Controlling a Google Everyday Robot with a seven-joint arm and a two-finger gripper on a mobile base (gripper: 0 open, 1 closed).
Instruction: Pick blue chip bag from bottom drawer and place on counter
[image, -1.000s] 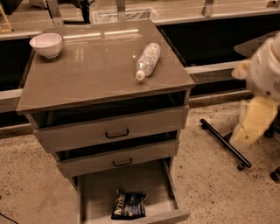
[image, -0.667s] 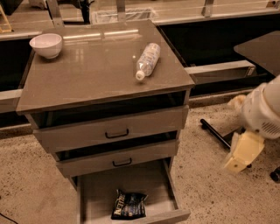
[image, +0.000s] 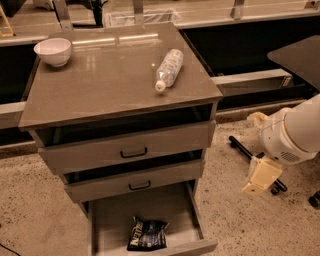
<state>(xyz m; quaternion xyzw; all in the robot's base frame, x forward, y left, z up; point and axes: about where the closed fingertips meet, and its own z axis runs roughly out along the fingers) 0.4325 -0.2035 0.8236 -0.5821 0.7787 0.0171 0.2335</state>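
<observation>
Judged step: approach, the blue chip bag (image: 147, 235) not yet grasped; the gripper (image: 261, 176) hangs at the 3 o'clock side of the cabinet (image: 170, 142), well apart from the open bottom drawer (image: 155, 207), and it is set wide open. The next move calls for a descent over the bag, a pinch on slack foil, then a lift to the counter (image: 105, 85). The bag lies on the drawer floor near the front panel, at 8 o'clock from the gripper; dark crinkled foil, pale lettering up.
</observation>
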